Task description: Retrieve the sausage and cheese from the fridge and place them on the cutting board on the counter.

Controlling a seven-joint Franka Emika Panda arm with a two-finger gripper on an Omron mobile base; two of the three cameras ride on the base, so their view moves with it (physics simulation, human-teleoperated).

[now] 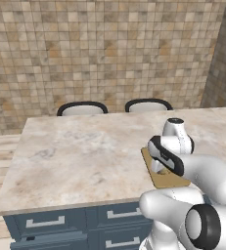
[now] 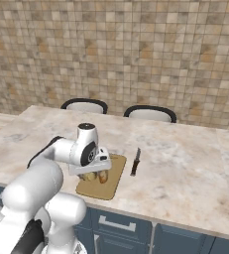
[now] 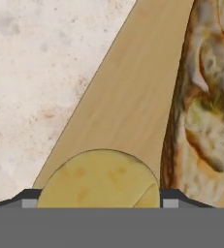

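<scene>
The gripper (image 3: 98,203) is held wide apart around the cheese (image 3: 100,178), set on the cutting board (image 3: 128,106) beside the sausage (image 3: 200,106). The cheese could be dragged off the board if lifting snags it.

pale round cheese (image 3: 100,178) and mottled reddish-brown sausage (image 3: 205,101) lie side by side on the light wooden cutting board (image 2: 112,179), on the beige counter (image 2: 185,168).

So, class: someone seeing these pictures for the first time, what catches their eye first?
The white arm bending low over the cutting board near the counter's front edge, its claw just above the food. In the hand view, the round yellow cheese sits between the fingertips, the sausage beside it. A dark knife lies right of the board.
</scene>
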